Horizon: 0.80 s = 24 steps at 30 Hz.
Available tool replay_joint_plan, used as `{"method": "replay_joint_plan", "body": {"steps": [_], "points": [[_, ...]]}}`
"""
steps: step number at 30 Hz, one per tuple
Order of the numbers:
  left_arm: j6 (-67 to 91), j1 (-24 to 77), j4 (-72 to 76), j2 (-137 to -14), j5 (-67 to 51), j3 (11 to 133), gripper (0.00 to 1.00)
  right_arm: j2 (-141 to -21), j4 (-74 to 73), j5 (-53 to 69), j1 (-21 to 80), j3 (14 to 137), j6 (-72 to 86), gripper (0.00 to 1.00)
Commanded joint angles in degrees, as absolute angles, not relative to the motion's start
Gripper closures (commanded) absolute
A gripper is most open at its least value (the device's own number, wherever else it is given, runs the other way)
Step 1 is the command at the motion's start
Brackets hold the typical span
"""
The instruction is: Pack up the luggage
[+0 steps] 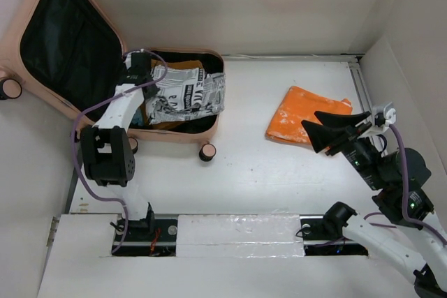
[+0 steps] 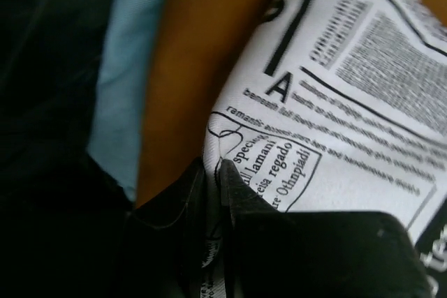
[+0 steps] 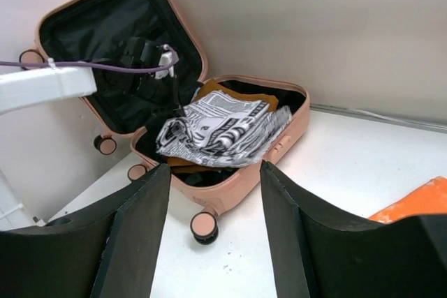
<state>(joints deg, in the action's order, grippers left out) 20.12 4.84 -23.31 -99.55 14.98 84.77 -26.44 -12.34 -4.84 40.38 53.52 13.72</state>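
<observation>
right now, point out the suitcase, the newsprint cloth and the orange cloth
suitcase point(image 1: 174, 136), top external view, near wall of the lower shell
newsprint cloth point(image 1: 188, 95), top external view, middle of the cloth
orange cloth point(image 1: 304, 113), top external view, middle of the cloth

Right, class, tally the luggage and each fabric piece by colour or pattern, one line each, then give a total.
luggage: 1
newspaper-print cloth: 1
brown cloth: 1
light blue cloth: 1
orange cloth: 1
Total: 5
</observation>
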Motion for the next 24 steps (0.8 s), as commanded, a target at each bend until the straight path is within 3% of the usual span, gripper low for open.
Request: {"method": "replay_joint_plan", "body": {"steps": [1,3,4,6,8,10,14,16,17,18,22,24], "points": [[22.1,-1.1,-16.4,-94.5,16.3,82.7,1.00,-26.1,-10.4,-3.3,40.1,53.4,13.7,0.40],[22.6,-1.9,-16.4,-94.5,17.1,81.9,0.98,-26.1,-10.4,-3.3,40.1,52.8,13.7,0.40],[22.6,-1.9,-16.4,-94.5,17.8,81.9,0.89,-26.1,-10.4,-3.3,40.1,52.3,14.2,0.40],[24.2,-1.9,-15.8,-92.6,18.4,80.3,0.83,-26.6,-10.4,-3.3,40.1,51.8,14.2,0.40],[24.3,-1.9,-12.8,-87.8,18.4,78.8,0.62,-27.9,-10.4,-2.8,40.1,51.8,14.2,0.39],[25.0,-1.9,-12.1,-84.1,16.3,78.8,0.35,-28.7,-10.4,-2.3,40.1,51.8,14.2,0.38],[24.4,3.6,-12.7,-81.3,18.2,81.6,0.35,-29.4,-10.4,-3.0,40.1,51.2,14.2,0.38],[23.0,14.1,-12.2,-80.5,18.2,82.3,0.36,-28.8,-10.4,-5.0,40.1,51.2,14.2,0.38],[23.0,14.2,-12.2,-80.5,19.2,82.9,0.36,-28.8,-10.4,-5.0,40.1,51.2,14.2,0.38],[23.0,22.2,-12.2,-82.5,20.3,83.4,0.36,-28.8,-10.4,-5.9,40.1,51.2,14.2,0.38],[25.5,40.2,-12.0,-91.6,23.1,85.3,0.37,-28.3,-12.4,-7.8,40.1,52.4,14.2,0.71],[26.8,44.2,-11.5,-96.2,21.7,88.1,0.37,-27.5,-15.3,-9.9,40.1,53.0,14.2,0.73]]}}
